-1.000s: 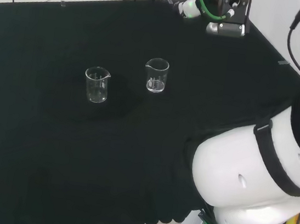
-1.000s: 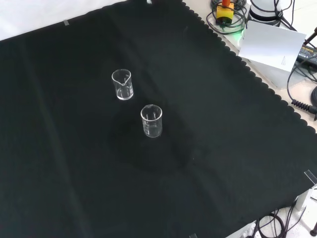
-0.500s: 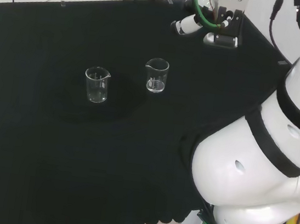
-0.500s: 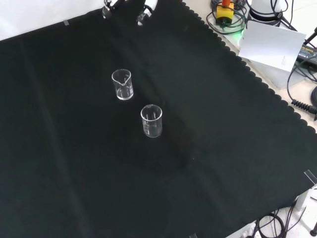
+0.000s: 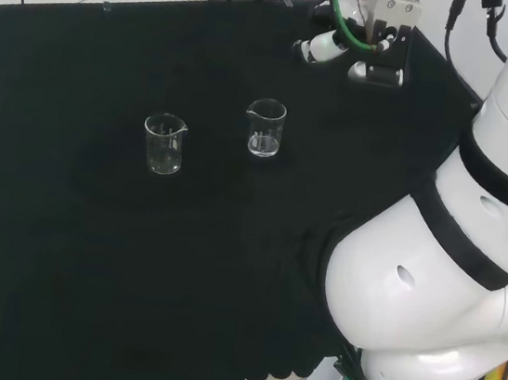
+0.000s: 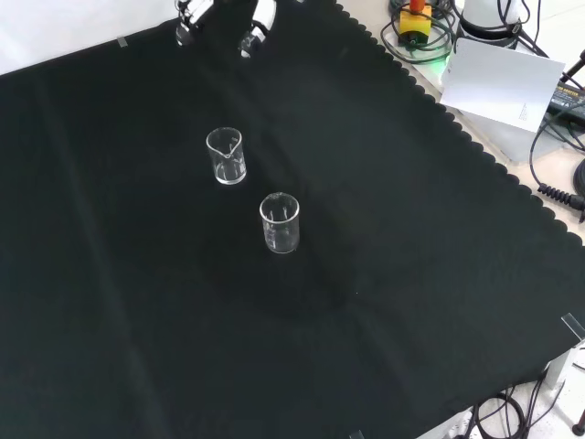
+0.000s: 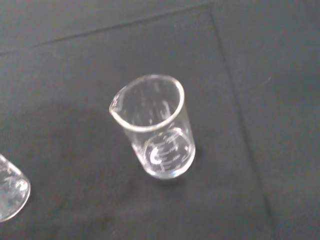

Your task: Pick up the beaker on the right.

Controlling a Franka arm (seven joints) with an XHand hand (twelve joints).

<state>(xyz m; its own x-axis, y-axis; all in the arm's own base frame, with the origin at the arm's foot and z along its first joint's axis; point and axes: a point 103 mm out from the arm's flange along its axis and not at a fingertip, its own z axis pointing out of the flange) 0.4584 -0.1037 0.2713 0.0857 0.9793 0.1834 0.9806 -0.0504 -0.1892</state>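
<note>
I have two clear glass beakers standing upright on the black cloth [image 5: 59, 249] that covers the counter, the right one holding a little clear liquid, the left one apparently empty. In the head view the right beaker [image 5: 264, 128] stands a little farther back than the left beaker [image 5: 164, 143], the two near each other but clearly apart. In the front view the same pair sits one behind the other: the right beaker [image 6: 226, 155] is the upper one, its spout turned toward the bottom of that view, and the left beaker [image 6: 280, 222] is lower and slightly to the right.

From the wrist view I look down on the right beaker [image 7: 155, 127] close up; I can make out its pouring lip and white graduation marks on the glass, and the base of the left beaker [image 7: 11, 187] just cuts into the picture's edge.

The robot hand [image 5: 324, 46] is up near the far right edge of the cloth in the head view, well apart from both beakers and touching neither. In the front view I see its fingertips [image 6: 259, 20] poking in at the top edge, above the right beaker. Those fingers look spread and relaxed, holding nothing, so I read the robot hand as released. The arm's white links [image 5: 449, 272] take up the right side of the head view
</note>
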